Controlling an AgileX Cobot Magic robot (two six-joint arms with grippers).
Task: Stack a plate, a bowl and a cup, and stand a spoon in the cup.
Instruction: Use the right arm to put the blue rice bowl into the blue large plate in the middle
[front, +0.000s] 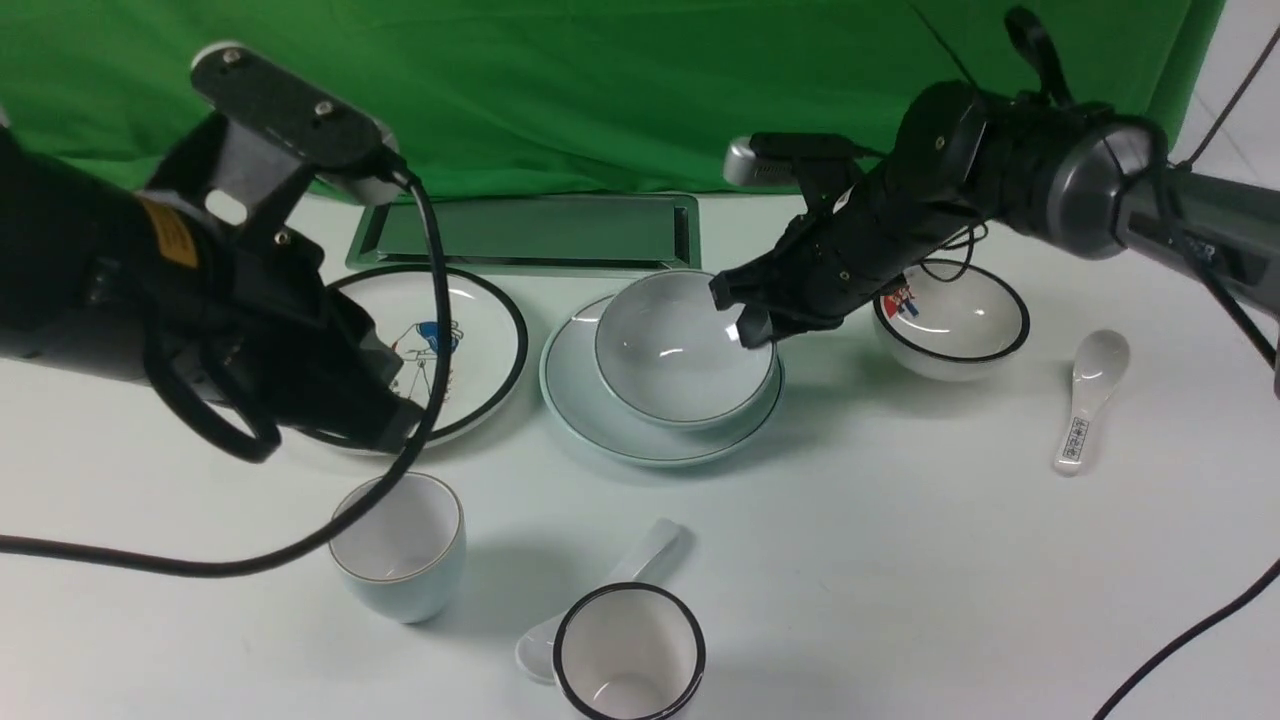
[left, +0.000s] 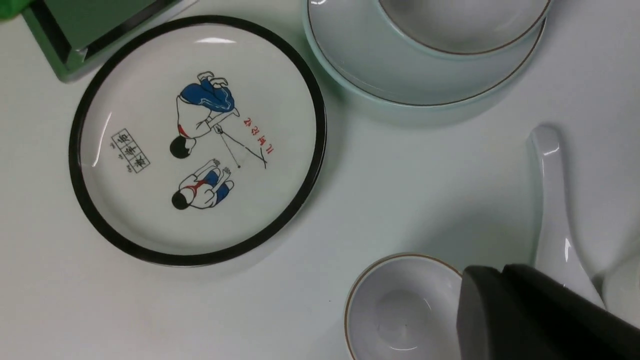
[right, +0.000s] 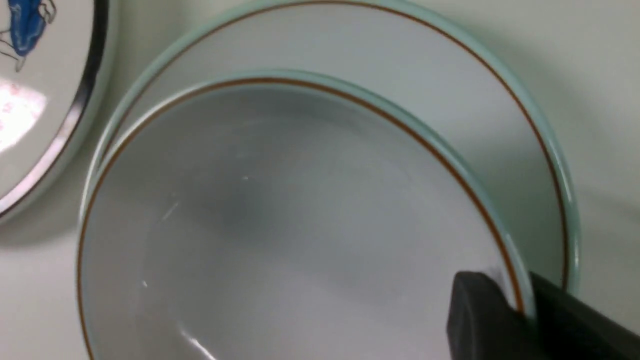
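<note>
Status: the first of three placements is judged nearly done, and cup and spoon are both outstanding. Item 1, the plate (front: 572, 395): round, pale blue-white, thin dark rim line, no picture. It lies flat at mid-table just beside the cartoon plate (front: 480, 330) and is in place as the base of the stack. Item 2, the bowl (front: 680, 350): same pale glaze, wide and shallow, fine brown rim line, glossy and empty. It sits on the plate, off-centre toward the far side. The right gripper (front: 748, 318) is clamped on the bowl's rim, one finger inside the wall and one outside, so release is pending. Item 3, the cup (front: 400, 545): small, handleless, pale blue outside, white inside. It stands upright and empty at front left, well apart from the stack. The left gripper (front: 385, 418) hovers above it. Only one dark finger shows in the wrist view, but this gripper is closed. Item 4, the spoon (front: 645, 555): plain white ceramic, lying flat on the table, its scoop end partly hidden behind the black-rimmed cup (front: 628, 650); untouched.
</note>
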